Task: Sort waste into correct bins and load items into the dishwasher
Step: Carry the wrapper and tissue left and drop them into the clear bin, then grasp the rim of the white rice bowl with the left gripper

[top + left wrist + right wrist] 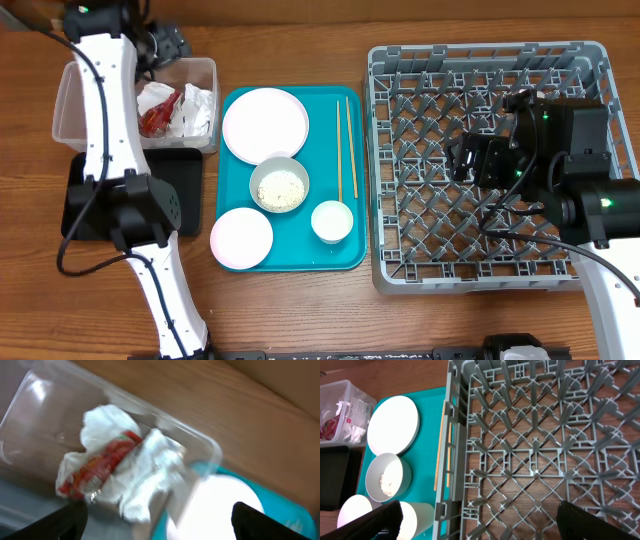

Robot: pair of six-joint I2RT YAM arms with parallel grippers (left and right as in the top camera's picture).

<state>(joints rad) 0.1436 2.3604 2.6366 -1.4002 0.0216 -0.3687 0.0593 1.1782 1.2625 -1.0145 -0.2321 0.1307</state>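
Wrapper (97, 467) and paper (145, 480) lie in clear tub (70, 100), far-left corner; left gripper (155, 520) fingers apart, empty; next, tip bowl (280, 186) rice level, slowly; right gripper (480, 520) spread, idle over rack (590, 60).

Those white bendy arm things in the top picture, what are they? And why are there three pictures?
They are two robot arms, each ending in a two-finger gripper. One picture comes from a camera above the wooden table. The other two come from small cameras on the wrists, so the dark fingertips peek in at the bottom corners.

The left gripper hovers over a clear plastic tub that holds a crumpled red-and-white wrapper and crumpled white paper. The right gripper hangs over a big grey plastic dish rack. Both are open and hold nothing.

Between them, a flat teal tray carries round white plates, a white bowl with rice grains, a small white cup and two thin wooden chopsticks.
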